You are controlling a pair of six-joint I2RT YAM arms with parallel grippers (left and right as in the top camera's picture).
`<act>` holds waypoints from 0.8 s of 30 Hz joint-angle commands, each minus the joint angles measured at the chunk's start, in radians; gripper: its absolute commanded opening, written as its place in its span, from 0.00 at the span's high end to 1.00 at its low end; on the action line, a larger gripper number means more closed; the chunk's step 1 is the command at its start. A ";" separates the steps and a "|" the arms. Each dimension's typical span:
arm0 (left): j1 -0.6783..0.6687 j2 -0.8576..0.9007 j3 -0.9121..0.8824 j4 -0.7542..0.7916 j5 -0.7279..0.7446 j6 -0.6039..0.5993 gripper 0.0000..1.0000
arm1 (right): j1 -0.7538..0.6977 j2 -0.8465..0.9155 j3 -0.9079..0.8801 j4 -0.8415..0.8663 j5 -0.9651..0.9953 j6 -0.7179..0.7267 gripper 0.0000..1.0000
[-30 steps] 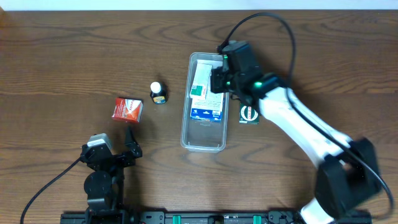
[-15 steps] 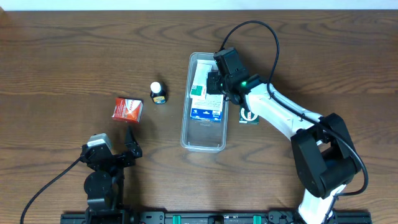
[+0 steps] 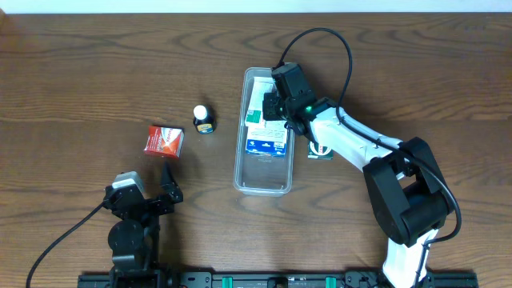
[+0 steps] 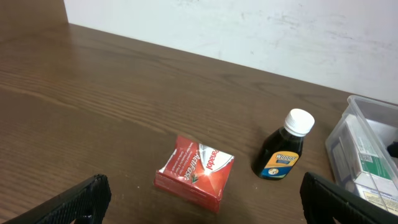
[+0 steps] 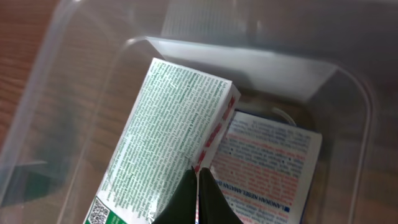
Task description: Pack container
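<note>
The clear container [image 3: 262,180] lies lengthwise in the middle of the table and holds a green-and-white box [image 3: 256,104] and a blue-and-white box [image 3: 266,140]. My right gripper [image 3: 273,104] is shut and empty over the container's far half. In the right wrist view its tips [image 5: 198,177] meet at the long edge of the green-and-white box [image 5: 174,137], beside the box with red print [image 5: 267,168], within the container's walls [image 5: 249,62]. My left gripper [image 3: 170,184] is open and empty near the front left, with its fingers [image 4: 81,199] wide apart.
A red box [image 3: 164,140] and a small dark bottle with a white cap [image 3: 204,119] stand left of the container; both show in the left wrist view, box [image 4: 196,171] and bottle [image 4: 283,152]. A small green-and-black box [image 3: 320,148] lies right of the container.
My right gripper has moved a little left, and its arm has swung lower over the table. The left arm has not moved.
</note>
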 commanded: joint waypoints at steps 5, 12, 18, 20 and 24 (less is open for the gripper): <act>0.006 -0.005 -0.016 -0.034 -0.001 0.010 0.02 | 0.042 0.010 -0.003 0.027 0.004 -0.089 0.98; 0.006 -0.005 -0.016 -0.034 -0.001 0.010 0.02 | 0.053 0.010 -0.003 0.031 0.010 -0.131 0.99; 0.006 -0.005 -0.016 -0.034 -0.001 0.010 0.02 | 0.038 -0.058 -0.003 -0.026 0.023 -0.130 0.86; 0.006 -0.005 -0.016 -0.034 -0.002 0.010 0.02 | 0.031 -0.117 -0.003 -0.061 0.023 -0.131 0.82; 0.006 -0.005 -0.016 -0.034 -0.001 0.010 0.02 | 0.016 -0.274 -0.003 -0.182 0.023 -0.157 0.62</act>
